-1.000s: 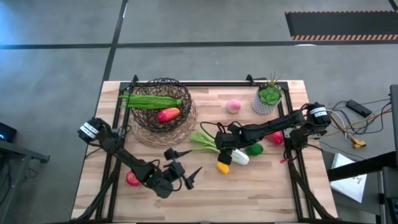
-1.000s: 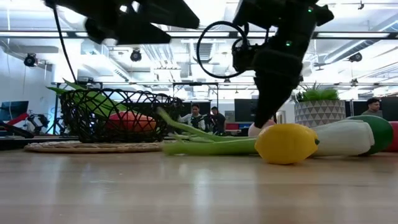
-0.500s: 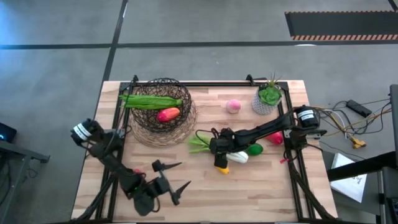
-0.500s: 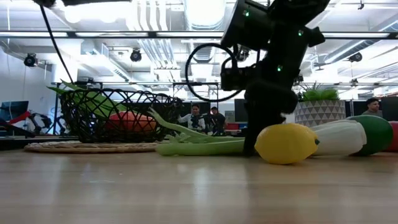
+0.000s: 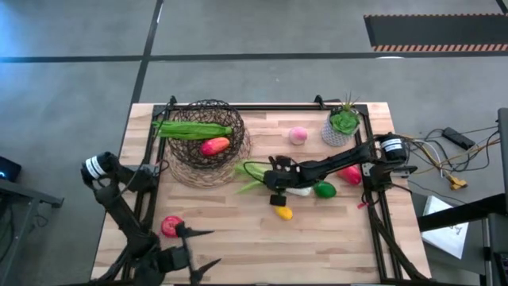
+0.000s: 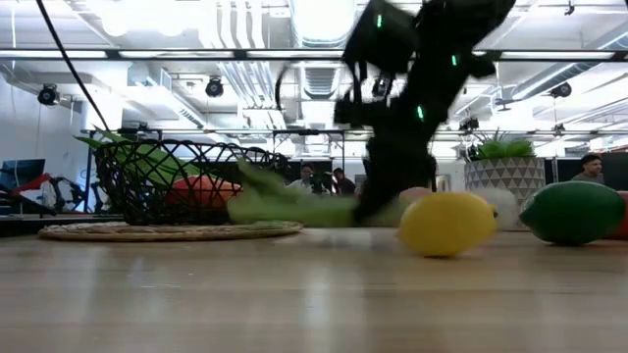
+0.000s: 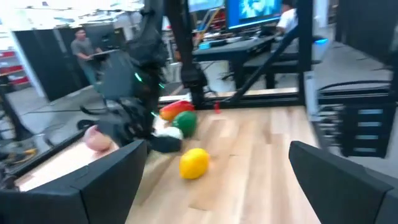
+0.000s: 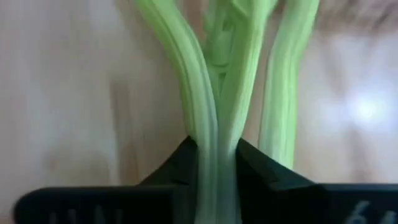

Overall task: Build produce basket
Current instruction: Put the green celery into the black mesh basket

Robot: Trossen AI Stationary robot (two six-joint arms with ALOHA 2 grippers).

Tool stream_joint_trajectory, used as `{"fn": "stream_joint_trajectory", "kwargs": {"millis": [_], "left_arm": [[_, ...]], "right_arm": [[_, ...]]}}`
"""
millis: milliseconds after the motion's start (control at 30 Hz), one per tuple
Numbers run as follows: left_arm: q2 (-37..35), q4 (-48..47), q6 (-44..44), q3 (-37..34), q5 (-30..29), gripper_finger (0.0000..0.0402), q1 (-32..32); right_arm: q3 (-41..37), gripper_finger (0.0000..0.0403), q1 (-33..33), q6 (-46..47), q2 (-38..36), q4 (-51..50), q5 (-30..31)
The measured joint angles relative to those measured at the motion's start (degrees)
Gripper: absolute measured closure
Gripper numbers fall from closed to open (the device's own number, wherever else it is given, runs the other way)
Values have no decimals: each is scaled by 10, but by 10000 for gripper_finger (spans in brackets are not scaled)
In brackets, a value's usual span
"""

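Note:
The dark wire basket [image 5: 206, 143] stands at the far left on a woven mat and holds a long green pod [image 5: 194, 129] and a red-orange mango [image 5: 214, 146]. My right gripper [image 5: 272, 179] is shut on the pale celery stalk [image 5: 252, 173] at mid-table. The lemon [image 5: 283, 212], the lime [image 5: 324, 190] and a red fruit [image 5: 350, 175] lie near it. The peach [image 5: 298, 135] lies farther back. The tomato [image 5: 170, 226] lies at the near left. My left gripper [image 5: 205, 249] is open and empty over the table's near edge. My right gripper pinches the celery's green stalks [image 8: 216, 163] between its two fingers [image 8: 255, 168], about midway along. The fingers lie across the stalks and come slanting down from the table's right. In the low view the green part [image 6: 294, 206] is off the table.
A small potted green plant [image 5: 344, 125] stands at the far right. A dark frame [image 5: 262, 106] runs along the table's edges. Bare wood [image 5: 333, 238] lies at the near right. People show in the room beyond the table.
My right gripper has come down on the celery, then moved toward the basket with it. The celery's green part has risen off the table and its pale end has drawn away from the lime. My left gripper has drawn back toward the table's near edge.

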Motion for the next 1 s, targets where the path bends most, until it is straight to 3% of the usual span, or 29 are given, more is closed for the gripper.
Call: {"fn": "stream_joint_trajectory", "kwargs": {"millis": [267,367,500,633,833,1000], "left_arm": [[-1,3,0,-4,-85,24,-18],[-1,3,0,-4,-93,24,-16],[-5,3,-1,-5,-93,24,-14],[-8,3,-11,-5,-93,24,-21],[-9,3,-15,-5,-93,24,-21],[-9,4,-16,-5,-93,24,-21]], "right_arm": [[83,355,-5,-126,-69,33,-33],[129,353,-19,-183,-75,95,-106],[180,355,-55,-255,-50,196,-261],[224,354,-95,-286,2,335,-358],[313,354,-153,-277,144,499,-370],[442,353,-192,-222,273,494,-375]]}}
